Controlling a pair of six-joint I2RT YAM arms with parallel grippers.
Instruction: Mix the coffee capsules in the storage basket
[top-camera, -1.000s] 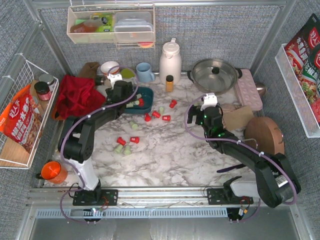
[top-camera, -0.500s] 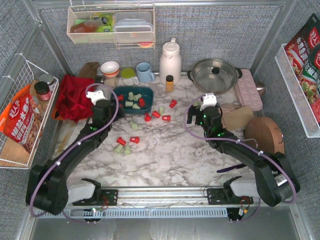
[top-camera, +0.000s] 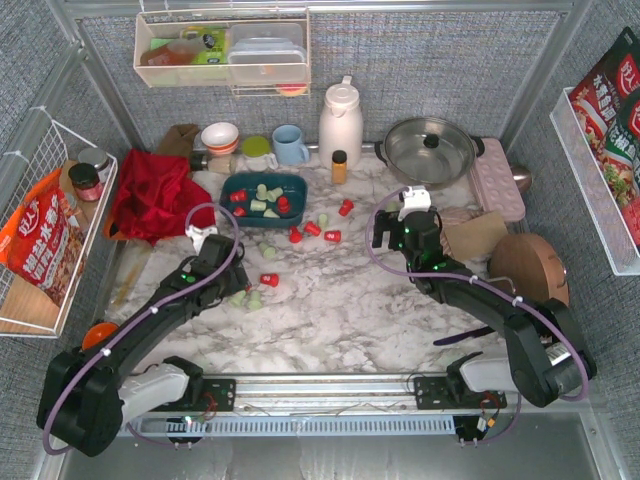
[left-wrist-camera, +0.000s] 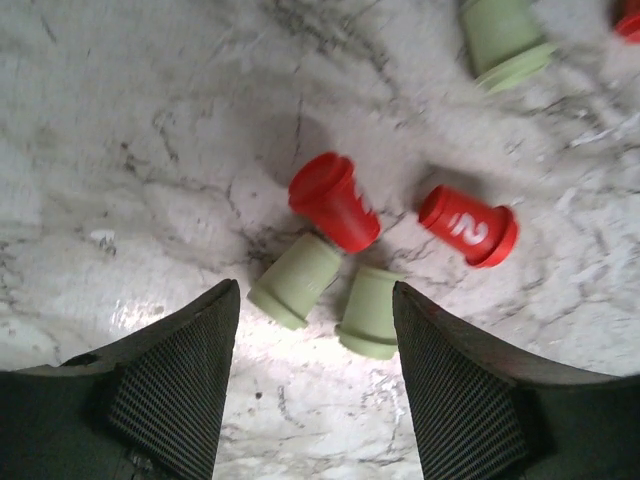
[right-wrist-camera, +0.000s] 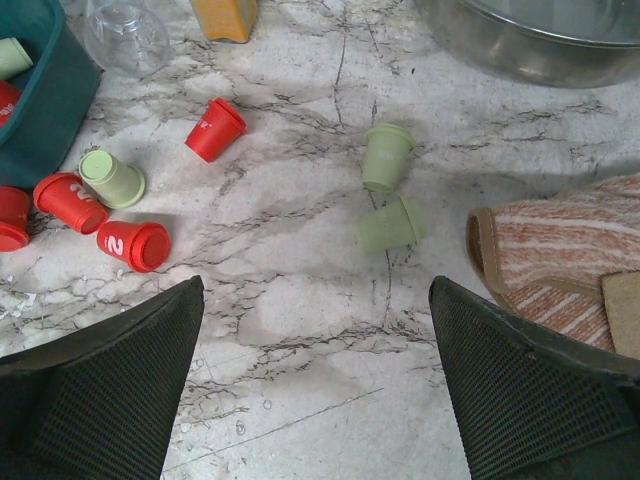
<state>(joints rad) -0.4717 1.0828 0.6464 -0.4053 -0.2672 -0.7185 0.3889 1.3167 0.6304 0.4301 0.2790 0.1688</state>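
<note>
Evidently gathering strays: the left gripper (left-wrist-camera: 315, 300), parted and empty, hovers over two green coffee capsules (left-wrist-camera: 297, 282), needing to clamp one for the far storage basket (top-camera: 265, 225); right gripper (right-wrist-camera: 315, 300) gapes empty

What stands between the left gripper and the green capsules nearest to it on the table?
Nothing visible. The left gripper is open, and two green capsules lie on the bare marble table just ahead of it.

The left arm (top-camera: 150, 315) stretches forward, and the left gripper (left-wrist-camera: 315, 295) points down with jaws apart, gripping nothing. The right gripper (right-wrist-camera: 315, 290) hovers low, jaws spread wide, empty.
</note>
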